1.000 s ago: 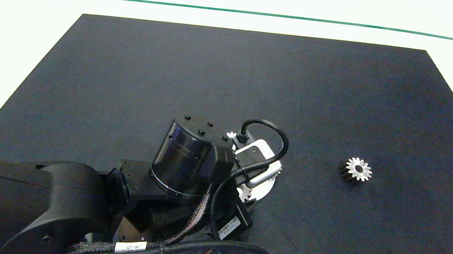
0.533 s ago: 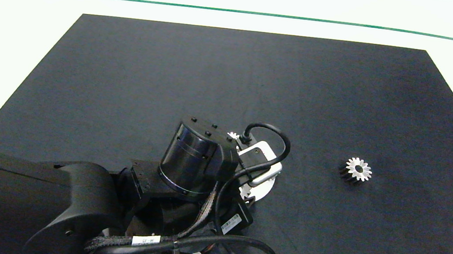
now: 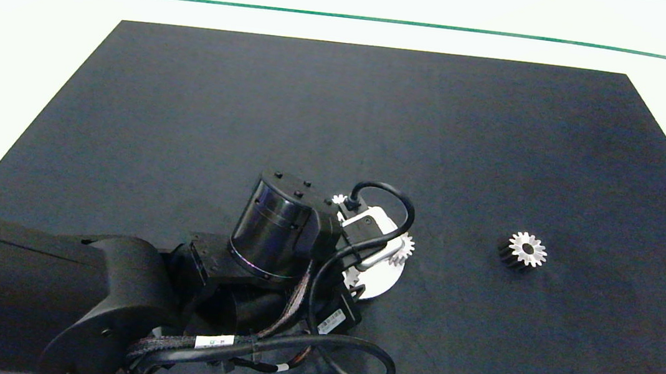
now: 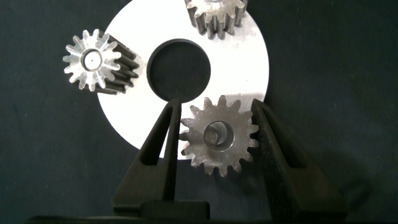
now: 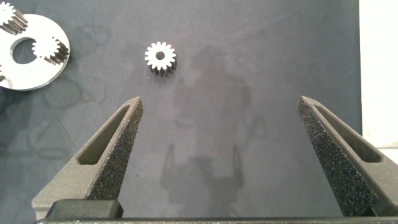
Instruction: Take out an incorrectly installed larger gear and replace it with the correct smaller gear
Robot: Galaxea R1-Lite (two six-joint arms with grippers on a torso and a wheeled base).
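Black matting covers the table (image 3: 341, 119). Nearest, the left gripper (image 4: 214, 134) hangs over the white disc (image 4: 249, 56), fingers (image 4: 163, 134) flanking the larger gear (image 4: 219, 135), bore upward; actual contact cannot be judged. Two small gears (image 4: 93, 61) sit on the disc. Farther right, well apart, the smaller gear (image 3: 523, 250) lies alone, tilted, face up. The right gripper (image 5: 227, 140) hovers spread wide, holding nothing.

Black mat (image 3: 341, 119) on white worktop (image 3: 24, 39), white disc (image 4: 249, 56), silver-grey larger gear (image 4: 219, 135), white-faced, dark-flanked smaller gear (image 3: 522, 250)
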